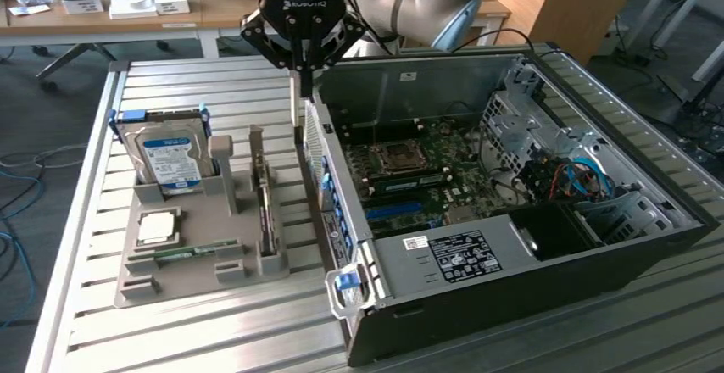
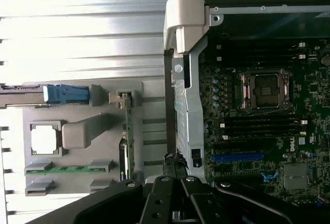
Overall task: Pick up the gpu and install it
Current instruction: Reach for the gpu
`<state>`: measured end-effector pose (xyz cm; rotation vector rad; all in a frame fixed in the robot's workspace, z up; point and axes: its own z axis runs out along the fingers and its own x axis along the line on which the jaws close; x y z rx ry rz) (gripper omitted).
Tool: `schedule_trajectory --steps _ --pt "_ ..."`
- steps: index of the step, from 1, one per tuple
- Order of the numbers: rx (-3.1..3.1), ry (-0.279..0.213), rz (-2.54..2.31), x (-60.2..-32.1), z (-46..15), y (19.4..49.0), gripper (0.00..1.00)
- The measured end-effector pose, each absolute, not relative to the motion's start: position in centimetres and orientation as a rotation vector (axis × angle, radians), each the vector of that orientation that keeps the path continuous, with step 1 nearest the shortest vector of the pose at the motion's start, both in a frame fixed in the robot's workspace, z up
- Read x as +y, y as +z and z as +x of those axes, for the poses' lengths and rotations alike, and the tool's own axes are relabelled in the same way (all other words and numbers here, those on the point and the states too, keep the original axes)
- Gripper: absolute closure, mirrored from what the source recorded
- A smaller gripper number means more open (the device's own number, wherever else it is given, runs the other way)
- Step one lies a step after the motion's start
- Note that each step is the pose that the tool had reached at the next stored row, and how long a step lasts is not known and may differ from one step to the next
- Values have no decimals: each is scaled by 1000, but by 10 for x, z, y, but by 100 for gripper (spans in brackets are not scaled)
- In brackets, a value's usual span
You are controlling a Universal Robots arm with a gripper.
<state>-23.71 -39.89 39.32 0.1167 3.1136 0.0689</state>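
The gpu point(image 1: 263, 193) stands on edge in a slot of the grey holder point(image 1: 186, 286) beside the open computer case point(image 1: 509, 292). In the wrist view the gpu point(image 2: 128, 133) shows as a thin green edge with a metal bracket at one end. My gripper point(image 1: 298, 127) hangs upright over the gap between the holder and the case wall, a little past the gpu's far end. Its fingers are shut together with nothing between them. In the wrist view the gripper point(image 2: 173, 161) tips sit next to the case's side rail. The blue card slot point(image 2: 237, 157) on the motherboard point(image 1: 419, 178) is bare.
The holder also carries a hard drive point(image 1: 169, 157) with a blue-white label, a processor chip point(image 1: 156, 227) and a RAM stick point(image 1: 192, 253). The case's raised wall point(image 1: 322, 178) stands between holder and motherboard. A desk with small boxes point(image 1: 125, 4) lies behind the slatted table.
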Motion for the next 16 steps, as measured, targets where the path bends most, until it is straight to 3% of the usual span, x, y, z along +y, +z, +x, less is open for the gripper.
schedule_trajectory --steps 16 --pt "3114 69 117 -399 -243 393 89"
